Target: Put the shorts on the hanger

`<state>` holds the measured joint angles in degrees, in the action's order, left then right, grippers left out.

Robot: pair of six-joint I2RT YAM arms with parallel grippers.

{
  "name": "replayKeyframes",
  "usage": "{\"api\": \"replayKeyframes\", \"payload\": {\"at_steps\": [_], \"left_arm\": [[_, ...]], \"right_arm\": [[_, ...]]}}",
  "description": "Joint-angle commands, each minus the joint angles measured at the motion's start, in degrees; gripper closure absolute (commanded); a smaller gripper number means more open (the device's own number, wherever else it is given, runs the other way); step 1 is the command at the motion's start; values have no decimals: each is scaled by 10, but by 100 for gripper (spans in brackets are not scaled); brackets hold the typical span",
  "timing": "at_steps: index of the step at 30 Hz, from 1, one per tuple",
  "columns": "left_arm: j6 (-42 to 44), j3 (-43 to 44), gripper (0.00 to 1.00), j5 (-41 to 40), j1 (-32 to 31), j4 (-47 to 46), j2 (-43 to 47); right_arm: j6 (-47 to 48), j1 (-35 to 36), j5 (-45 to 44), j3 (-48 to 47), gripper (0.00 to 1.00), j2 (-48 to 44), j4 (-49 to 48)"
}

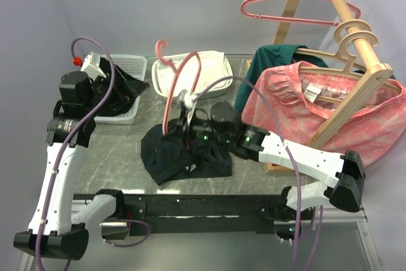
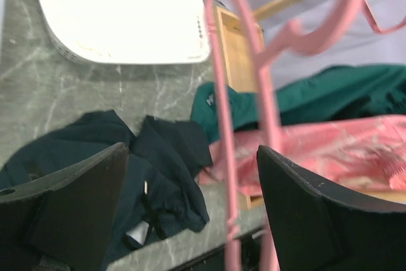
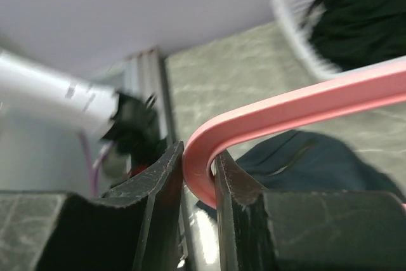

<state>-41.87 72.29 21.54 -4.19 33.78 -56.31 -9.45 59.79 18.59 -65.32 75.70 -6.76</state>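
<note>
The pink hanger (image 1: 166,87) stands upright over the table's middle, hook up. My right gripper (image 1: 186,101) is shut on its lower corner; in the right wrist view the pink bend (image 3: 202,157) is pinched between the right gripper's (image 3: 198,169) jaws. The dark shorts (image 1: 184,150) lie crumpled on the table right under the hanger, also showing in the right wrist view (image 3: 317,163). My left gripper (image 1: 117,80) is open and empty over the left basket. In its wrist view the left gripper's (image 2: 193,207) jaws stand wide apart, with the hanger (image 2: 222,125) and shorts (image 2: 158,176) beyond them.
A grey basket (image 1: 130,61) holding dark clothes sits at the back left. A white basket (image 1: 190,71) sits behind the hanger. A wooden rack at the right carries a second pink hanger (image 1: 298,7), wooden hangers (image 1: 355,36), a pink garment (image 1: 285,103) and a green garment (image 1: 273,61).
</note>
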Motion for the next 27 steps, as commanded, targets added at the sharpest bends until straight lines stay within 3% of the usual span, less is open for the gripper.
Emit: {"api": "replayKeyframes", "payload": {"at_steps": [1,6,17,22,27], "left_arm": [[-8,17,12,1,-27,34,20],[-16,13,13,-94,-125,66,26],[-29,-17,18,-158,-189,46,28],[-28,-43,24,-230,-217,45,36],[-28,-52,32,-249,-237,42,37]], "right_arm": [[59,52,-5,16,100,-28,-38],[77,91,-100,1,100,-1,-34],[104,148,-185,-70,100,74,14],[95,148,-196,-68,100,72,1],[95,147,-203,-76,100,77,7]]}}
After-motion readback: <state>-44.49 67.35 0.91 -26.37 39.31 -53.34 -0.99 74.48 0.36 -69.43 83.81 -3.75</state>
